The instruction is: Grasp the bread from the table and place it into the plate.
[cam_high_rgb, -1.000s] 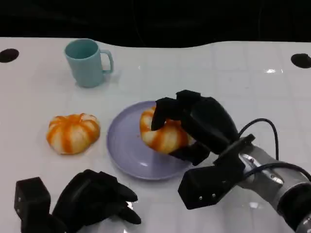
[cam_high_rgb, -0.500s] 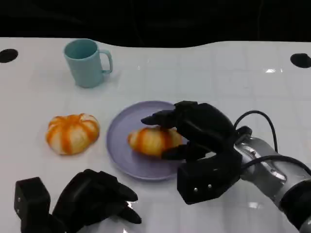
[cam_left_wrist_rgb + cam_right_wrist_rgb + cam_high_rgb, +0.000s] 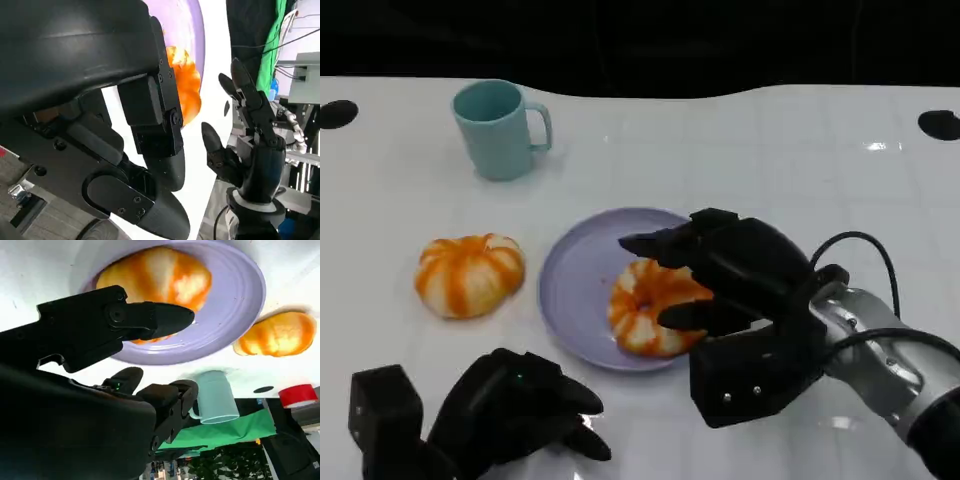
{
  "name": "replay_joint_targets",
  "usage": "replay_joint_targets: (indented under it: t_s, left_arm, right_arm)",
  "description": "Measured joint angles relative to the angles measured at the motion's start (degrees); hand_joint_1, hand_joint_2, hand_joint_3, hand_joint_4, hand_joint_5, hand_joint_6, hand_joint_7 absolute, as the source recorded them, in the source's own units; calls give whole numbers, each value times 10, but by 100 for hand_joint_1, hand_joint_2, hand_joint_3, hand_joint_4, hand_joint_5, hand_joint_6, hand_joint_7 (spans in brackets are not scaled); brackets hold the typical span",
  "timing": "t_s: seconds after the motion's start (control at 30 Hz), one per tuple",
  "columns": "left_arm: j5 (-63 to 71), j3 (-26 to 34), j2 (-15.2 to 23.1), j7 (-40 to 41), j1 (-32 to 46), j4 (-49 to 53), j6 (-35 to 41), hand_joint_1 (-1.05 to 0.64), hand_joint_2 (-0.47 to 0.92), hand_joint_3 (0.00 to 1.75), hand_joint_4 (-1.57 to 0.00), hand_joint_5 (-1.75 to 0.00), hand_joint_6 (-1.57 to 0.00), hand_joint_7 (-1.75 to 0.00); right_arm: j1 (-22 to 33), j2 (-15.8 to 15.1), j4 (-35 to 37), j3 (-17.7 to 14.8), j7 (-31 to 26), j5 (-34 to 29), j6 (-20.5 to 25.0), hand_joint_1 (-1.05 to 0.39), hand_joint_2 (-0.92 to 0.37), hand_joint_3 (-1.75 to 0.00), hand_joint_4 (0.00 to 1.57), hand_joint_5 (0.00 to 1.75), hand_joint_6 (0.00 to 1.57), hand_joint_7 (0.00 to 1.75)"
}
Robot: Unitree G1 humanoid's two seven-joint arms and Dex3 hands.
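Bread on the plate
My right hand (image 3: 705,285) is spread, fingers off the bread (image 3: 650,307) lying in the purple plate (image 3: 575,290); my left hand (image 3: 515,410) rests curled, holding nothing.

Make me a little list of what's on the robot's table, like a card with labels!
plate: purple plate, middle of the white table
bread on plate: orange-striped bread, lying on the plate's right part
other bread: second bread on the table, left of the plate
mug: light blue mug, upright, behind the plate to the left
right hand: fingers spread around the bread on the plate, no clear grip on it
left hand: low near the table's front edge, holding nothing
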Motion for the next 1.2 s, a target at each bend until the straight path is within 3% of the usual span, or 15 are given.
replay_joint_targets:
  t_s: [0.27,0.4,0.43,0.5,0.53,0.6,0.7,0.8,0.97,1.1,1.2]
  left_arm:
    - [0,0,0,0,0,-2,4,-105,75,0,-157,-23,-157,-2]
    - [0,0,0,0,1,-2,4,-105,76,0,-157,-23,-157,-2]
    - [0,0,0,0,1,-2,4,-105,76,0,-157,-23,-157,-2]
    - [0,-1,0,2,1,-2,4,-105,76,0,-157,-23,-157,-2]
    - [0,-1,0,2,1,-2,4,-105,76,0,-157,-23,-157,-2]
    - [0,-1,0,2,0,-2,4,-105,76,0,-157,-23,-157,-2]
    - [0,-1,0,2,0,0,3,-105,76,0,-157,-23,-157,-1]
    - [0,-1,-1,2,-2,4,2,-105,76,0,-157,-23,-157,-1]
    - [0,-1,-1,2,-2,8,-3,-105,76,0,-157,-24,-157,-2]
    - [1,-1,-1,3,-2,7,-4,-105,76,0,-157,-24,-157,-2]
    - [1,-2,-2,4,-2,7,-5,-105,76,0,-157,-24,-157,-2]
  right_arm:
    - [41,-13,-43,-23,0,43,-22,-72,-92,-38,40,64,54,11]
    - [67,-20,-60,-41,-7,70,-45,-65,-92,-30,55,81,69,19]
    - [74,-20,-63,-46,-10,76,-53,-64,-92,-28,57,92,72,25]
    - [90,-21,-71,-57,-15,91,-64,-62,-92,-26,57,109,70,44]
    - [97,-21,-76,-61,-16,97,-68,-59,-92,-23,58,124,65,70]
    - [112,-20,-87,-73,-17,116,-81,-54,-92,-18,59,147,60,105]
    - [136,-18,-99,-91,-17,151,-102,-52,-92,-17,61,168,55,137]
    - [157,-18,-103,-104,-16,175,-121,-51,-92,-19,63,174,52,155]
    - [191,-21,-110,-126,3,221,-145,-49,-92,-17,69,175,49,171]
    - [226,-23,-133,-145,49,281,-147,-47,-92,-18,72,175,52,174]
    - [257,-23,-175,-154,97,339,-121,-45,-92,-17,73,175,53,175]
